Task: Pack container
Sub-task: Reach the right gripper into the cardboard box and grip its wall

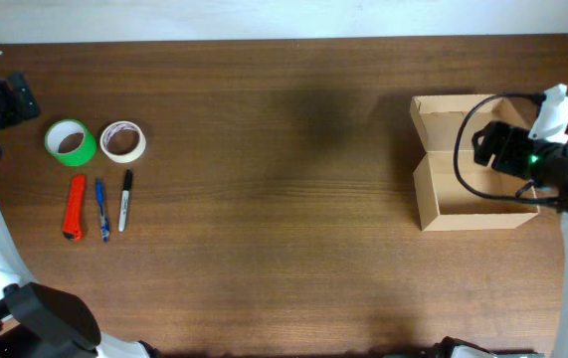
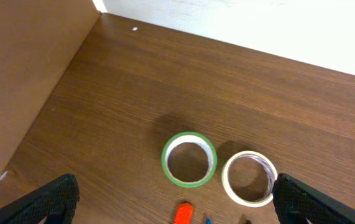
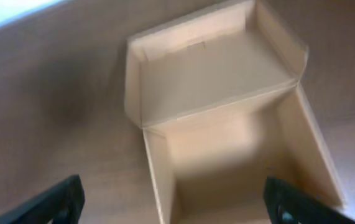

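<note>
Dark wood-grain table (image 1: 284, 199), white strip (image 1: 264, 18) beyond, carries the open container (image 1: 473, 217).

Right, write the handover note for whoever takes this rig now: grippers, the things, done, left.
Left gripper: open, empty, above the green tape roll and pale tape roll.
Right gripper: open, empty, over the container.
Container: right end of the table, flap lid open, inside looks empty.
Orange cutter, blue pen and black marker lie by the rolls, far left.
Done: lid open. Left: probably all the packing, then shutting the lid.
</note>
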{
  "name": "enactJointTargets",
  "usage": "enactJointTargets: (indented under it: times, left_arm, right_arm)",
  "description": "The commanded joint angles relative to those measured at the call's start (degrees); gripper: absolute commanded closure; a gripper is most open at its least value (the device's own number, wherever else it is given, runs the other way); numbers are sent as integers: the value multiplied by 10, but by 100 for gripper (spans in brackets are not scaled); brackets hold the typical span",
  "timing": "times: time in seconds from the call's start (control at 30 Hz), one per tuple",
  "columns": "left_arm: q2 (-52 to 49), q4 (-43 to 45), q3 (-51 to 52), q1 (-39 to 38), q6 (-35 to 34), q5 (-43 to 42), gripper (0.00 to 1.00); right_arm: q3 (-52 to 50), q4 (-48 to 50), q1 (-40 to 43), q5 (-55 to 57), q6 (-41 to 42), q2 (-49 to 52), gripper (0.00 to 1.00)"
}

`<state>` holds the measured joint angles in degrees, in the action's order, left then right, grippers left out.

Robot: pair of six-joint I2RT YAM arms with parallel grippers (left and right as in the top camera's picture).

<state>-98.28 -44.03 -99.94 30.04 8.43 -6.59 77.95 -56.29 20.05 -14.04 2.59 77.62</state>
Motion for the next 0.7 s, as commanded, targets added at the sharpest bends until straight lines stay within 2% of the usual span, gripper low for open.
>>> enactJointTargets:
  times: [0.0, 0.1, 0.33, 0.53, 0.67]
  left_arm:
    - [-6, -2, -14, 4, 9, 17, 1]
    - [-6, -2, -14, 4, 9, 17, 1]
    - [-6, -2, -14, 4, 9, 17, 1]
    - [-6, -2, -14, 4, 9, 17, 1]
    - [-6, -2, -14, 4, 9, 17, 1]
  right_arm:
    - [11, -37, 3, 16, 13, 26, 3]
    - [11, -72, 2, 14, 20, 50, 5]
    - [11, -131, -17, -17, 19, 108, 18]
    - [11, -144, -71, -11, 10, 138, 21]
    - [11, -130, -111, 36, 7, 163, 22]
